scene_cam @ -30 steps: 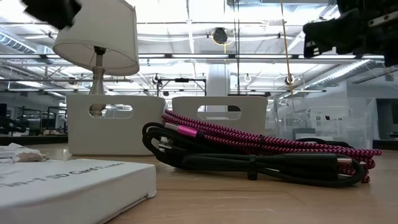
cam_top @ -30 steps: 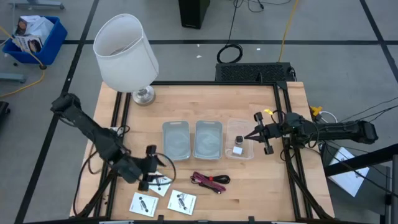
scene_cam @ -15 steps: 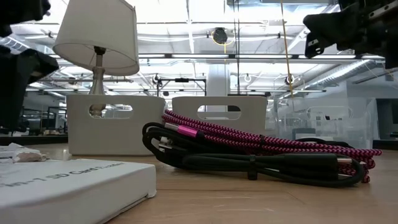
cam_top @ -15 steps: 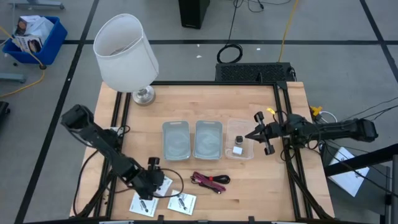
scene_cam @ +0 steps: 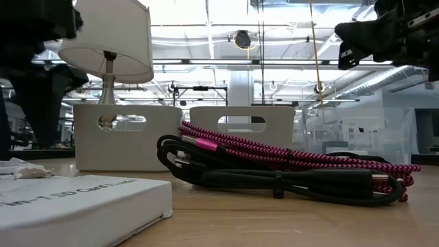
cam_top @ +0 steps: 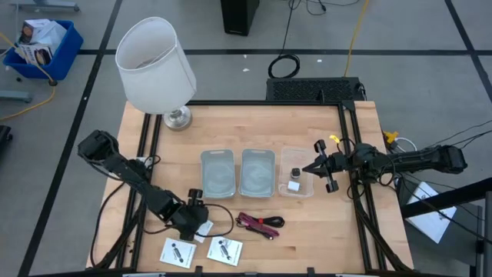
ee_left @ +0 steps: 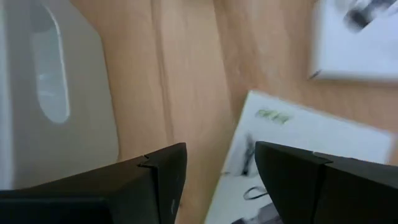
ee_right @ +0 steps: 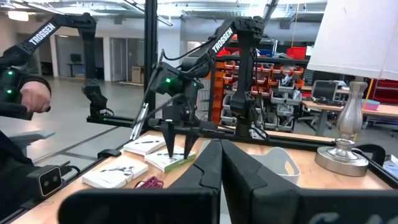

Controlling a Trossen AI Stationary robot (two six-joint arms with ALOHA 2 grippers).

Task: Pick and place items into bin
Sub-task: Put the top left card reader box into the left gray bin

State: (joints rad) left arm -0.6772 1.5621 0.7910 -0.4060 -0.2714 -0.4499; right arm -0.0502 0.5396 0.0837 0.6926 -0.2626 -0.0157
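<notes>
White card (ee_left: pixel 292 155) sits under the left gripper (ee_left: pixel 221 180), jaws parted, nothing held.

Cards: three white squares with black marks; one (cam_top: pixel 203 228) lay flat directly under the left gripper (cam_top: pixel 197 218), two (cam_top: pixel 177 251) (cam_top: pixel 224 248) just beyond it near the table edge.
Cable (cam_top: pixel 260 224): red-and-black, coiled, flat, just beside the left gripper.
White block (cam_top: pixel 293 185), black cube (cam_top: pixel 294 171): inside the clear bin (cam_top: pixel 296 193), near the right gripper (cam_top: pixel 311 167).

Bare table (cam_top: pixel 323 138) is lying open behind the three bins (cam_top: pixel 257 171), up to the lamp (cam_top: pixel 154 66) crowding the far left corner. In front of the bins, the cable (cam_top: pixel 260 224) and cards (cam_top: pixel 224 249) are taking up room, and the left gripper (cam_top: pixel 197 219) is sitting low beside them, over the third card (ee_left: pixel 298 143).
</notes>
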